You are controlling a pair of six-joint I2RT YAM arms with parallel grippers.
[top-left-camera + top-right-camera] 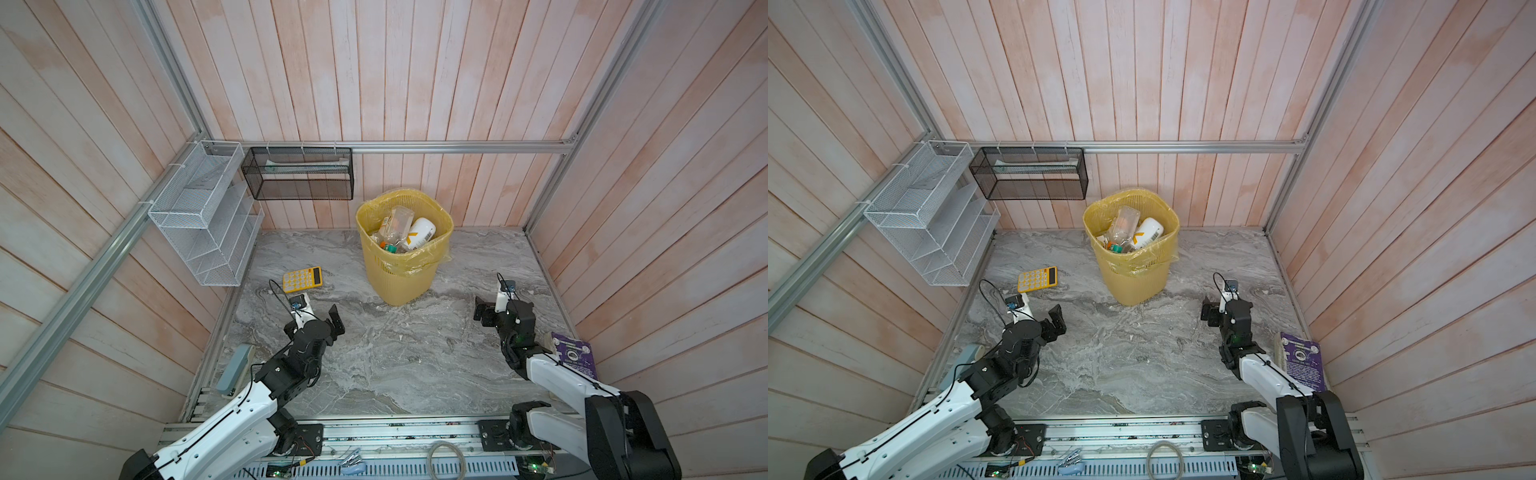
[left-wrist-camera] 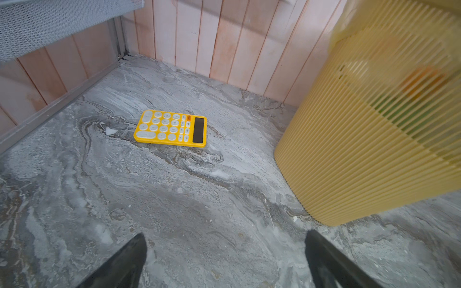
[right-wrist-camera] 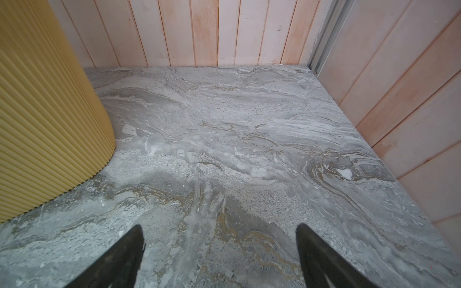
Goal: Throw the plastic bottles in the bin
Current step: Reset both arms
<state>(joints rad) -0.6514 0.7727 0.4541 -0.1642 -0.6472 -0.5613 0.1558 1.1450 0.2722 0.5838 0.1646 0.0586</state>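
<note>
The yellow bin stands at the back middle of the marble floor. Inside it lie several plastic bottles, among them a white opaque one and a clear one. No bottle shows on the floor. My left gripper hovers open and empty, in front of and to the left of the bin. Green and orange shapes blur through the slats. My right gripper is open and empty over bare floor to the right of the bin.
A yellow calculator lies left of the bin. A white wire rack and a black mesh rack hang on the walls. A purple book leans at the right wall, and a blue-grey object sits at the left edge.
</note>
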